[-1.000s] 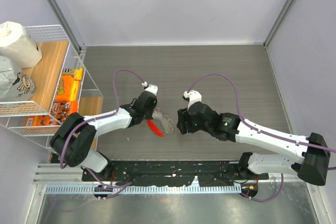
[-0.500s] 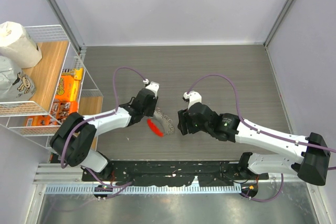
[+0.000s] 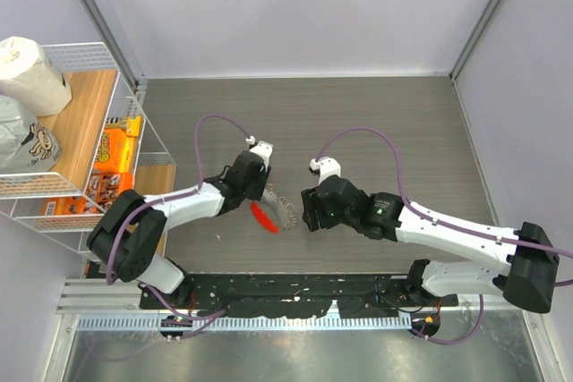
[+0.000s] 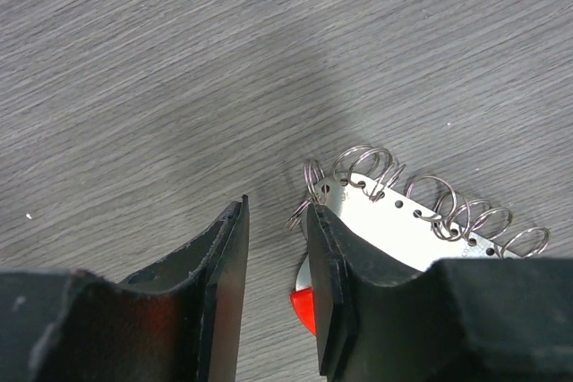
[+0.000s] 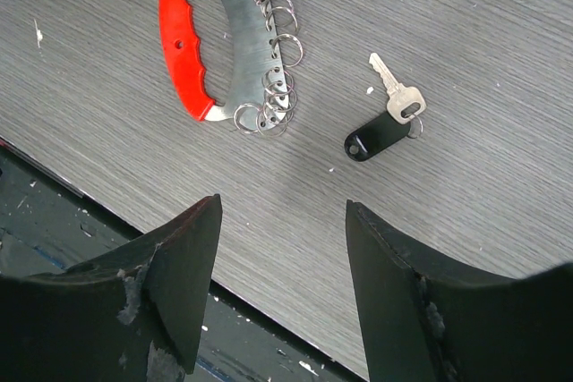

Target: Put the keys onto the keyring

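Observation:
The keyring (image 3: 265,218) lies flat on the grey table between the two arms: a curved red strip (image 5: 175,42) joined to a silvery plate (image 4: 403,225) edged with several wire rings. My left gripper (image 4: 277,210) is open just beside the plate's end; mostly bare table shows between its fingers (image 4: 327,292). From above, the left gripper (image 3: 257,196) hovers at the keyring's upper left end. The keys (image 5: 387,115), a small silver key on a black tag, rest on the table right of the keyring. My right gripper (image 5: 283,203) stands open and empty over the table edge. The right gripper (image 3: 307,210) hides the keys from above.
A wire shelf (image 3: 134,109) with snack packs (image 3: 116,145) and a paper bag (image 3: 31,73) stands at the left wall. The table's near edge and a dark rail (image 5: 54,212) run just below the right gripper. Grey walls close the far and right sides.
The left gripper's jaws have widened and it has shifted slightly sideways. The right gripper has come down a little.

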